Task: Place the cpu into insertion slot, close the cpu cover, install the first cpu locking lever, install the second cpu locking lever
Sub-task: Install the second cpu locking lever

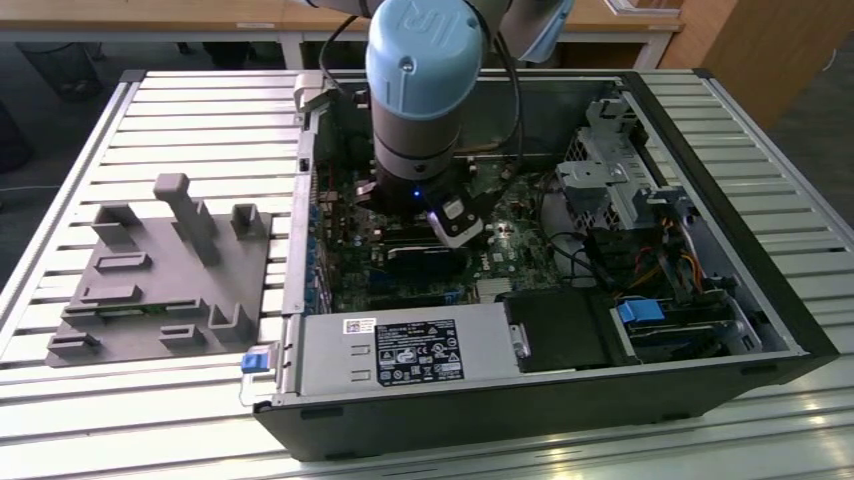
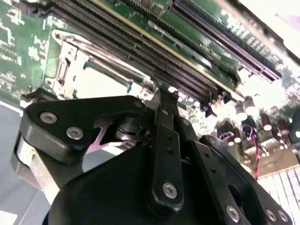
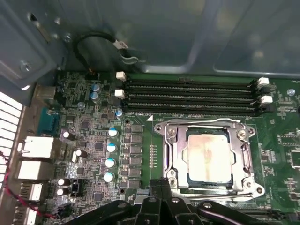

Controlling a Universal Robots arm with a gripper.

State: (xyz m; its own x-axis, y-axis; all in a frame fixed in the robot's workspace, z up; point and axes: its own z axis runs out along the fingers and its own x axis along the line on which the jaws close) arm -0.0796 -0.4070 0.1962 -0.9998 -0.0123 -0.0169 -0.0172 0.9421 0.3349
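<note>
- CPU point(image 3: 208, 158) lies flat in the insertion slot point(image 3: 187, 176) on the green motherboard point(image 3: 140, 136), its pale metal face up; being square, it has no long axis, and its edges run parallel to the socket sides in the first wrist view.
- Nearest the wrist cameras, the gripper point(image 3: 161, 185) has its black fingers pressed together with nothing between them, and their tips sit at the socket's near edge, most likely so they can work on the latch hardware there.
- Silvery cpu cover point(image 3: 174, 140) lies down flat around the chip, framing it through its square window; seating appears done and the cover looks closed.
- I cannot tell whether either locking lever is latched.
- Beyond the socket, four black memory slots point(image 3: 187, 96) run parallel to its far side.
- Farther off, the grey case wall point(image 3: 187, 37) rises.
- From the exterior view, the arm point(image 1: 420, 100) reaches straight down into the open computer case point(image 1: 747, 330), near the grey power supply point(image 1: 400, 355).
</note>
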